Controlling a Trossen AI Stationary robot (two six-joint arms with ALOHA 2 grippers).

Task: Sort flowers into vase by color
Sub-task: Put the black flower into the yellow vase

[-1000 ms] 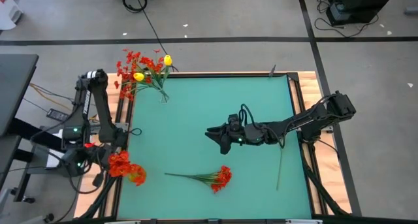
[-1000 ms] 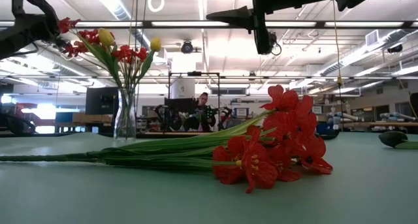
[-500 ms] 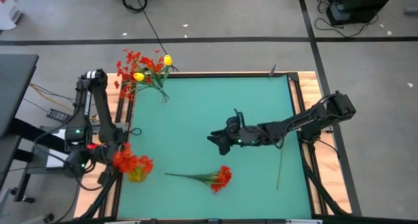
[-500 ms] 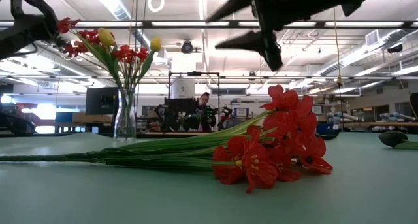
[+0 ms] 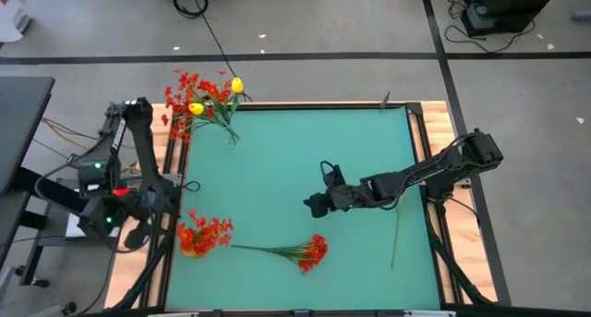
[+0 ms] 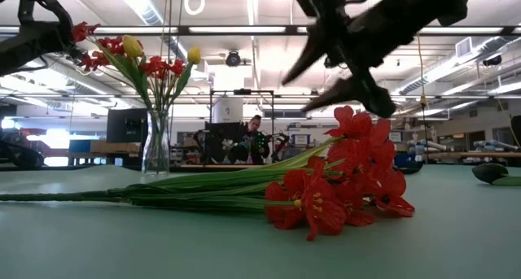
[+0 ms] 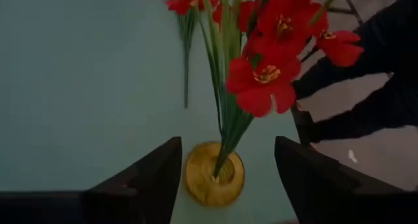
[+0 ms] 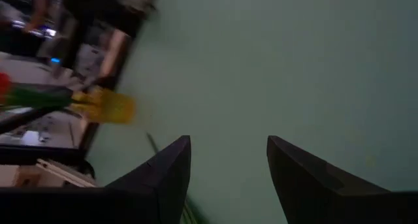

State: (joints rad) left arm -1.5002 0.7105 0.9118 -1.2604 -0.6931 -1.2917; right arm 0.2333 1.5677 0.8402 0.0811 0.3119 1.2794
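A spray of red flowers [image 5: 207, 230] stands with its stems in a small yellow vase [image 7: 214, 174] at the table's near left. My left gripper [image 7: 225, 145] is open, a finger on either side of that vase and apart from it. A second red spray [image 5: 297, 252] lies flat on the green table, blossoms to the right. My right gripper [image 5: 314, 204] hangs open over the table's middle, above that spray [image 6: 342, 181], touching nothing. A clear glass vase [image 6: 156, 149] at the far left holds red and yellow flowers [image 5: 205, 100].
A thin green stem [image 5: 395, 238] lies along the table's right side, under the right arm. The table has flat wooden side strips. Beyond the far edge the room shows benches and a person [image 6: 254, 137].
My left gripper has opened and let go of the red spray, which now stands in the yellow vase. The gripper has drawn back toward the table's left edge. My right gripper has tipped its fingers down and come lower, toward the lying red spray.
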